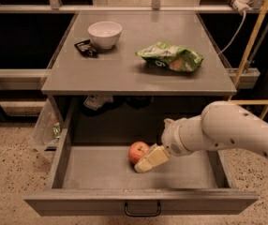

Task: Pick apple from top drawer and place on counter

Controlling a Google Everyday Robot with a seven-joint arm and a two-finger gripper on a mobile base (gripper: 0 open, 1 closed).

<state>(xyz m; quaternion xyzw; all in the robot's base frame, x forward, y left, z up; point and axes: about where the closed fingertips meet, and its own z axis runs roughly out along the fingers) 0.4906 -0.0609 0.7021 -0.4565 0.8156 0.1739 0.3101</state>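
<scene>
Red-orange apple (137,150) sits on the floor of the open top drawer (96,172), near its middle. My gripper (151,159) is down inside the drawer, pressed against the apple's right side; it is spread wide, not pinching.

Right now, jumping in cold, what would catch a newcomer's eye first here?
The big white arm reaching into the open top drawer, its pincer right beside the red apple. Above, on the grey counter, a white bowl sits far left and a green snack bag lies to its right.
</scene>
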